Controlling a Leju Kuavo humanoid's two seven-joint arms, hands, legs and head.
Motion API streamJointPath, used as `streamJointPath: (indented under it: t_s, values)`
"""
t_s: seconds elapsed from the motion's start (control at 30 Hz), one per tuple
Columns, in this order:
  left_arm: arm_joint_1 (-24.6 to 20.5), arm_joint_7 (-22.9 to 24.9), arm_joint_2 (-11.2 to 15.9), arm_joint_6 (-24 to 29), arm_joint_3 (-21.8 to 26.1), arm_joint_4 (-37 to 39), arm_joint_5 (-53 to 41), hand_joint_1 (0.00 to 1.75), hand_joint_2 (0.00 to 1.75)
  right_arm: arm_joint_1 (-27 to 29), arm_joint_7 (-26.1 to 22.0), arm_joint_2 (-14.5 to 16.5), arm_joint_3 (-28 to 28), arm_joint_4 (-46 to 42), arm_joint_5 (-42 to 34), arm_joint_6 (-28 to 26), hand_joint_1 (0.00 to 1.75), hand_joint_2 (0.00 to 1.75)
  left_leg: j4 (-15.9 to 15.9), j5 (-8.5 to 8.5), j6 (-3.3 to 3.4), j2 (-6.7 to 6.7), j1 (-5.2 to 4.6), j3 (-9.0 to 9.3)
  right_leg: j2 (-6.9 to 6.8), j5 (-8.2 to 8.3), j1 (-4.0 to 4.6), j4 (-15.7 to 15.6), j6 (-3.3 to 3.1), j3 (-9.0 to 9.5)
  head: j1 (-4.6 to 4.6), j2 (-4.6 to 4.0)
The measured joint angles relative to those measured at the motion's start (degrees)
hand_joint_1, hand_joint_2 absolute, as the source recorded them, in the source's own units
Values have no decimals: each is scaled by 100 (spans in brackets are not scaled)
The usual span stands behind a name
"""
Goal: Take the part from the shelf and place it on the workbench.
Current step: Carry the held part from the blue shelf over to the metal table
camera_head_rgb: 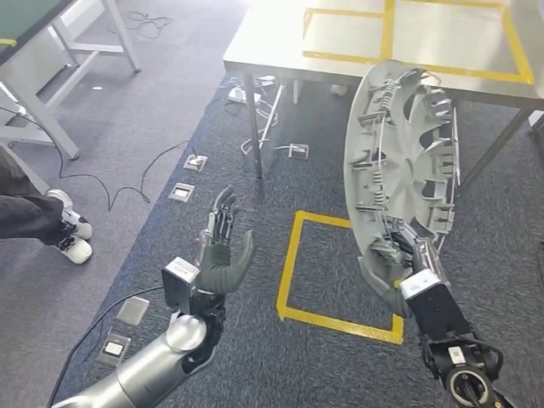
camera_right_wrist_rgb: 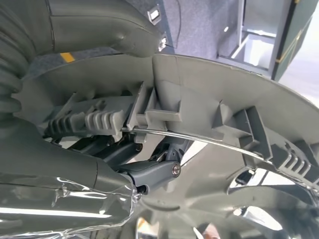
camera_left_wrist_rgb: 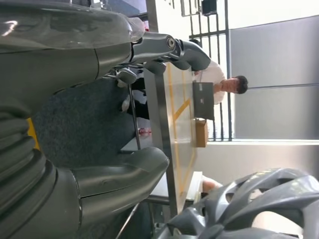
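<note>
Gripping the part (camera_head_rgb: 401, 161) upright, right hand (camera_head_rgb: 399, 270) (left hand (camera_head_rgb: 223, 246) empty, fingers apart).

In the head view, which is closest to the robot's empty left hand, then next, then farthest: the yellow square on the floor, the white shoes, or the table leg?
From the left hand:
1. Yellow square, on the carpet just to its right.
2. Table leg, ahead and slightly right.
3. White shoes, far off to the left.

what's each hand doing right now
Left hand: open, holding nothing.
Right hand: grips the grey wheel cover by its lower rim.
</note>
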Motion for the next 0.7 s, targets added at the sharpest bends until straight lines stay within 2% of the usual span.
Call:
streamJointPath:
  t_s: [0.07,0.1,0.13,0.17,0.2,0.23,0.27,0.3,0.37,0.43,0.5,0.53,0.6,0.63,0.67,0.7]
  values:
    - [28,-1,-1,-2,-13,22,1,0,175,6,-5,-3,1,9,0,0,175,175,-2,-120,-9,-15,5,153,-2,-296,-12,597,44,-421,20,0]
    - [40,-1,-1,-2,-18,33,2,0,175,15,-4,-3,2,16,0,0,175,175,-2,-190,-20,-28,11,248,-4,-366,-19,648,74,-541,22,0]
    - [46,-1,-1,-3,-21,41,2,0,175,24,-3,-4,2,25,-1,0,175,175,-1,-261,-34,-43,19,348,-6,-309,-27,506,105,-585,28,0]
    - [48,-1,-2,-3,-23,45,2,0,175,33,-1,-5,2,33,-1,1,175,175,2,-338,-54,-58,28,451,-8,-93,-37,195,127,-565,40,0]
    - [49,-1,-3,-4,-26,47,2,0,175,38,1,-10,1,39,-2,1,175,175,6,-419,-79,-69,32,535,-9,285,-48,-214,138,-520,55,0]
    - [49,-1,-3,-6,-29,51,2,0,175,41,-1,-15,-1,44,-2,0,175,175,35,-496,-107,-76,31,612,-13,647,-50,-573,126,-489,74,0]
    - [46,-6,-2,-8,-33,56,3,0,175,40,-3,-20,1,47,0,0,175,175,53,-570,-141,-84,27,648,-15,911,-44,-811,81,-447,91,0]
    - [41,-8,-2,-13,-36,62,6,0,175,39,-3,-24,0,47,0,-2,175,175,67,-629,-179,-88,26,667,-13,1056,-29,-921,26,-426,97,-1]
    - [11,-15,-8,-31,-43,66,7,0,175,29,1,-24,-1,39,0,-4,175,175,91,-674,-244,-96,32,686,-11,1006,4,-913,-88,-361,94,-1]
    - [-30,-20,-15,-46,-47,62,4,0,175,20,7,-27,-9,30,0,-8,175,175,357,-581,-298,-70,42,558,-8,983,-9,-965,-136,-279,82,-1]
    - [-54,-23,-15,-48,-48,64,2,0,175,18,10,-30,-16,30,1,-15,175,175,913,-466,-355,-27,51,203,-6,953,-35,-1030,-167,-179,47,-1]
    - [-51,-25,-12,-48,-48,69,2,0,175,18,10,-31,-16,32,3,-19,175,175,1237,-501,-381,-14,58,-22,-7,923,-39,-1060,-179,-124,19,-1]
    - [-35,-25,-3,-48,-53,89,4,0,175,27,8,-36,-11,43,6,-19,175,175,1766,-839,-417,-4,80,-477,0,829,-43,-1113,-188,31,-28,-1]
    - [-29,-25,1,-48,-57,97,6,0,175,37,10,-39,-9,51,7,-16,175,175,1867,-1040,-421,-2,89,-649,8,765,-45,-1130,-187,124,-45,-1]
    - [-27,-25,3,-48,-60,103,6,0,175,46,15,-41,-7,57,7,-15,175,175,1812,-1158,-412,-1,93,-749,16,698,-46,-1138,-183,216,-61,-1]
    - [-28,-25,5,-48,-62,105,6,0,175,50,21,-41,-7,60,7,-16,175,175,1585,-1099,-388,-1,93,-778,23,627,-47,-1139,-176,308,-76,-1]
